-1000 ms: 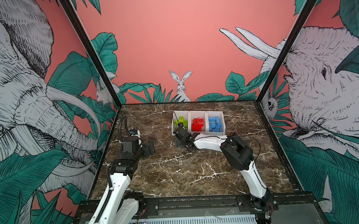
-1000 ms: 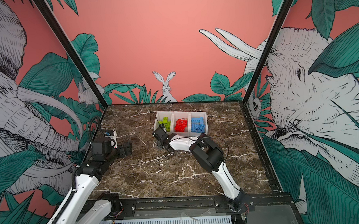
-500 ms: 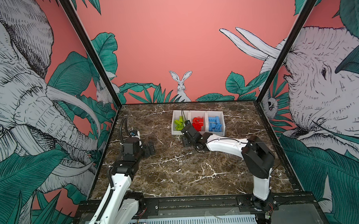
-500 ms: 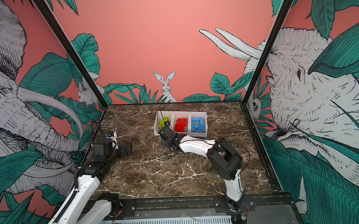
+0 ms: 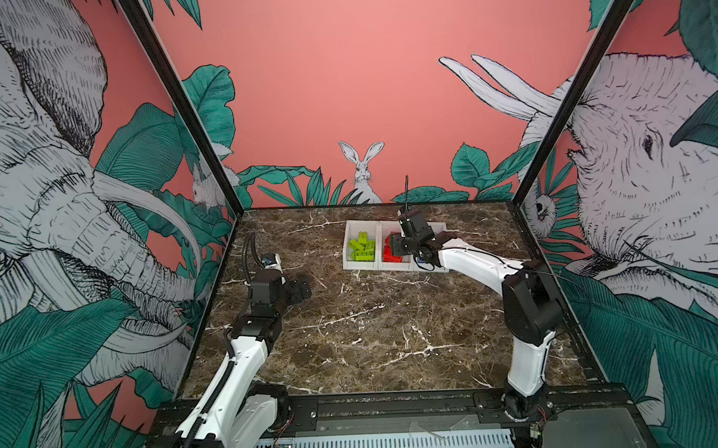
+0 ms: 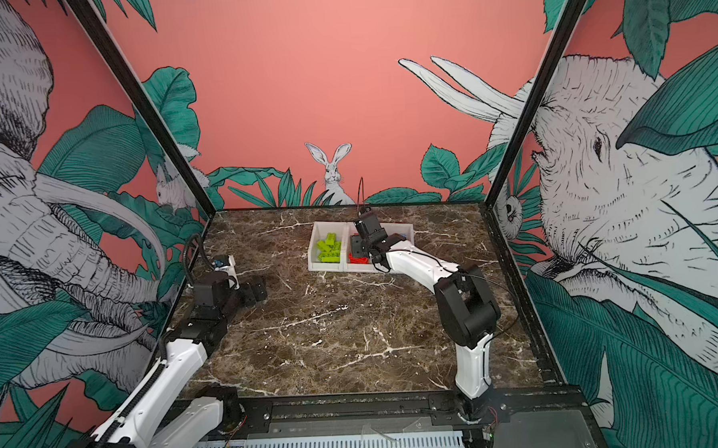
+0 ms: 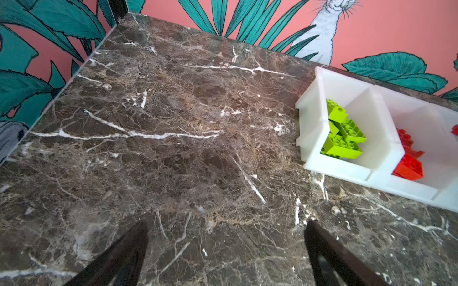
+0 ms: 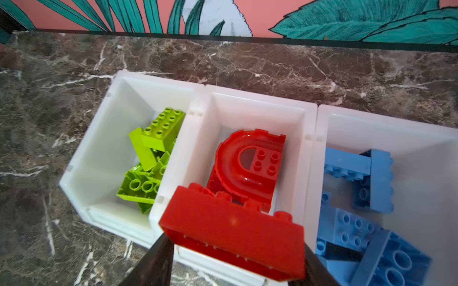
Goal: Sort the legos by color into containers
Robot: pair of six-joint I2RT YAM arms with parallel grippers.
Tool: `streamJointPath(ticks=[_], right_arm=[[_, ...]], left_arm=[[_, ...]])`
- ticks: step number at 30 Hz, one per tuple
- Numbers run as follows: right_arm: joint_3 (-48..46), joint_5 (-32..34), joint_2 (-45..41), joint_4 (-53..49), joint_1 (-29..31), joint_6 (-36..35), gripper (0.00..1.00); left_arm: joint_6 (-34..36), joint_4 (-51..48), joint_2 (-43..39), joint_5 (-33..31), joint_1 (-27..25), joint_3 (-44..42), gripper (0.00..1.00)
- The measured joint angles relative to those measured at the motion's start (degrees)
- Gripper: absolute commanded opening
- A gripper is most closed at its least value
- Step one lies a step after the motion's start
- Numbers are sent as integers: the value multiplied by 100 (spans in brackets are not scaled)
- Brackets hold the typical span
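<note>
Three joined white containers (image 8: 260,99) stand at the back of the marble table, seen in both top views (image 5: 361,266) (image 6: 324,266). Lime green legos (image 8: 153,153) fill the left bin. A red arch piece (image 8: 247,161) lies in the middle bin, and blue legos (image 8: 366,198) lie in the right one. My right gripper (image 8: 235,260) is shut on a red lego brick (image 8: 233,227), held tilted above the near rim of the middle bin (image 5: 395,244). My left gripper (image 7: 225,247) is open and empty, low over bare marble at the left (image 5: 300,290).
The right forearm (image 5: 471,261) crosses in front of the right bin and hides it in both top views. Printed walls close the table on the left, back and right. A black frame rail (image 5: 398,402) runs along the front edge.
My right gripper has moved from in front of the green bin rightward and back to over the middle bin, with the red brick in it; its elbow swung right. The left arm barely moved.
</note>
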Motion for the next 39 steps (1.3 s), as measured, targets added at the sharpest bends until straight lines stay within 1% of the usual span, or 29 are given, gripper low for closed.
streamJointPath(ticks=[2, 3, 5, 8, 11, 13, 14, 16, 18, 21, 24, 27, 30, 32, 35, 38, 39], right_arm=[[188, -72, 208, -63, -107, -72, 79], [282, -109, 284, -105, -146, -109, 84], [433, -149, 350, -208, -184, -201, 91], [531, -179, 295, -229, -195, -291, 98], [190, -232, -81, -125, -249, -374, 98], [-330, -232, -592, -48, -361, -461, 98], [-721, -188, -981, 22, -472, -522, 98], [-1534, -7, -1801, 227, -750, -669, 98], [-2516, 280, -2844, 433, -1189, -850, 98], [-3751, 654, -4083, 820, -1893, -1047, 98], [-4913, 935, -4741, 1486, -2452, -1235, 98], [-5897, 981, -4653, 2367, -2669, -1539, 98], [-6472, 750, -3993, 3375, -2743, -1834, 98], [-6502, 551, -3491, 3786, -2765, -1998, 98], [-6299, 382, -3018, 4330, -2782, -2234, 98], [-6258, 315, -2398, 5515, -2817, -2341, 98], [-6249, 310, -2273, 5578, -2835, -2341, 98]], left_arm=[[42, 120, 52, -48, 0, -2, 99], [81, 181, 79, -81, 0, -4, 99], [179, 337, 122, -186, 0, -24, 99], [411, 616, 203, -466, 0, -111, 99], [767, 1086, 334, -896, 0, -310, 99], [1075, 1563, 494, -1139, 0, -514, 99], [1231, 1849, 616, -1259, 0, -643, 99], [1526, 2378, 968, -1419, 4, -846, 99], [1799, 2879, 1456, -1499, 11, -951, 99], [2085, 3692, 2243, -1513, 68, -988, 99], [2177, 4441, 2968, -1257, 238, -979, 99], [2225, 5062, 3593, -973, 404, -966, 99], [2225, 5235, 3759, -861, 457, -968, 99], [2225, 5412, 3755, -826, 457, -966, 99], [2227, 5552, 3753, -758, 455, -966, 99], [2227, 5604, 3753, -732, 457, -966, 99], [2227, 5615, 3753, -728, 457, -966, 99]])
